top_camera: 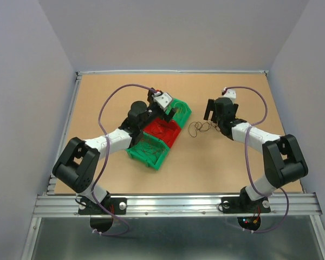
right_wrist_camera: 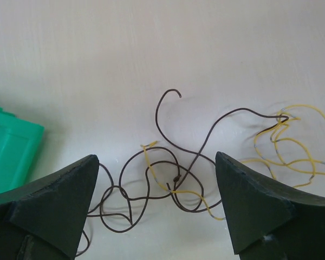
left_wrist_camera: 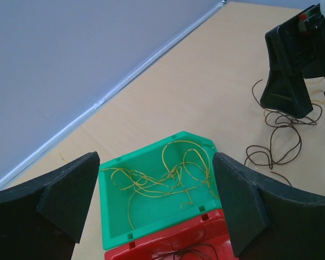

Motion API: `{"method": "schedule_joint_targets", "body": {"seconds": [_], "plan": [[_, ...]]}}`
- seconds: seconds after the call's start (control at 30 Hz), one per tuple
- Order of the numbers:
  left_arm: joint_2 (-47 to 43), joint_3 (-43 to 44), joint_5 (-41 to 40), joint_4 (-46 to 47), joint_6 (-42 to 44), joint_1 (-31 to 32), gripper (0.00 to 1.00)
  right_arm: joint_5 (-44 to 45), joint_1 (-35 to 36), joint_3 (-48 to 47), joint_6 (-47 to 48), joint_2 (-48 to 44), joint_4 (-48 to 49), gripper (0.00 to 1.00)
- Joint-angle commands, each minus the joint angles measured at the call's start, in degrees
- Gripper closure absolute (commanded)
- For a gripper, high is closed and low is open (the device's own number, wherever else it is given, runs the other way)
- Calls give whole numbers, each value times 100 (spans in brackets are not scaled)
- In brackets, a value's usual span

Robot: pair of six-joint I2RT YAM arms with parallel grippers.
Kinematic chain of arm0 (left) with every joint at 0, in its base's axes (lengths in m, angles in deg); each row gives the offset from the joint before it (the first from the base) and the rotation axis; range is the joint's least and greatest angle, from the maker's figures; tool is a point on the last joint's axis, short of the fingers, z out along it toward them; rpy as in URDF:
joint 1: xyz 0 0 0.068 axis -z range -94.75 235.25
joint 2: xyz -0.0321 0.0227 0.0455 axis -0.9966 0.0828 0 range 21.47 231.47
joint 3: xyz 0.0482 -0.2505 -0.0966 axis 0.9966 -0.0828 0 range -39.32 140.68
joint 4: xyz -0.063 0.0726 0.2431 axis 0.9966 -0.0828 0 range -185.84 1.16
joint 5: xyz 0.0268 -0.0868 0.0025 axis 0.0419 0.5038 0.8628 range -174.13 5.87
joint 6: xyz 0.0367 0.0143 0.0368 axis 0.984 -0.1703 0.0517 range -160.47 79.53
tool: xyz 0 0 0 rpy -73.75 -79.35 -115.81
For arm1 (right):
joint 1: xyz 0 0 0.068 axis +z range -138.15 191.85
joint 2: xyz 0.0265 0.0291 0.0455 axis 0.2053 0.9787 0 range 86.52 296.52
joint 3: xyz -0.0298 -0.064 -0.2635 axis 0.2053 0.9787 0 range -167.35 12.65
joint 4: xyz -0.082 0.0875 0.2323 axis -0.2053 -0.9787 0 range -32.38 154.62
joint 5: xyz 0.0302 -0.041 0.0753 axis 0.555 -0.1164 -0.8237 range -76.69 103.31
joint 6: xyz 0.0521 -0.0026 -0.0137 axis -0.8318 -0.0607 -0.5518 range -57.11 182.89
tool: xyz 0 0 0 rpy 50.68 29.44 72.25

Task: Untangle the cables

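Right gripper (right_wrist_camera: 155, 162) spread wide — tangled cables (right_wrist_camera: 176, 177) lie directly beneath it.

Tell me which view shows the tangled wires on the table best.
The right wrist view: the tangled wires lie close in front of the open right claw, brown and yellow strands distinct. The left wrist view shows them partly hidden behind that claw. The top view shows only tiny dark loops.
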Motion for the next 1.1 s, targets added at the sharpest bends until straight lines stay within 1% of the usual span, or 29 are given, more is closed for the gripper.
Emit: {"method": "schedule_joint_targets", "body": {"seconds": [0.0, 0.03, 0.1, 0.13, 0.23, 0.27, 0.3, 0.33, 0.37, 0.43, 0.63, 0.77, 0.8, 0.87, 0.93, 1.07], "plan": [[-288, -61, -320, 216, 380, 10, 2, 152, 22, -101, -123, 304, -97, 9], [-288, -61, -302, 207, 371, 28, 2, 135, 22, -154, -97, 383, -140, 10], [-280, -61, -224, 207, 371, 45, 2, 275, 14, -295, -106, 655, -220, 18], [-271, -61, -206, 181, 389, 54, 2, 292, -12, -365, -106, 752, -229, 29], [-236, -44, -144, 128, 424, 124, 2, 275, -30, -488, -88, 981, -351, 44], [-227, -44, -153, 119, 441, 142, 2, 284, -39, -506, -88, 999, -413, 61], [-209, -35, -161, 119, 441, 151, 2, 275, -39, -515, -88, 973, -422, 72], [-192, -26, -153, 101, 450, 186, 2, 258, -39, -480, -114, 851, -431, 89], [-174, -18, -153, 93, 450, 195, 2, 223, -48, -436, -123, 745, -431, 93], [-139, 0, -153, 66, 477, 239, 2, 126, -39, -270, -123, 500, -422, 93], [-42, 70, -39, -136, 591, 388, 3, -304, -39, 328, -176, -801, -177, 93], [45, 88, 225, -320, 591, 599, 3, -1244, -39, 889, -88, -1679, 131, 91], [72, 88, 399, -355, 582, 686, 3, -1419, -39, 996, -79, -2003, 288, 91], [116, 106, 593, -443, 538, 757, 3, -1805, -30, 1128, -88, -2295, 377, 91], [116, 114, 875, -496, 468, 845, 3, -1992, -30, 1269, -106, -2602, 439, 91], [98, 62, 1174, -514, 476, 942, 2, -2317, -30, 1427, -149, -2928, 501, 90]]}}
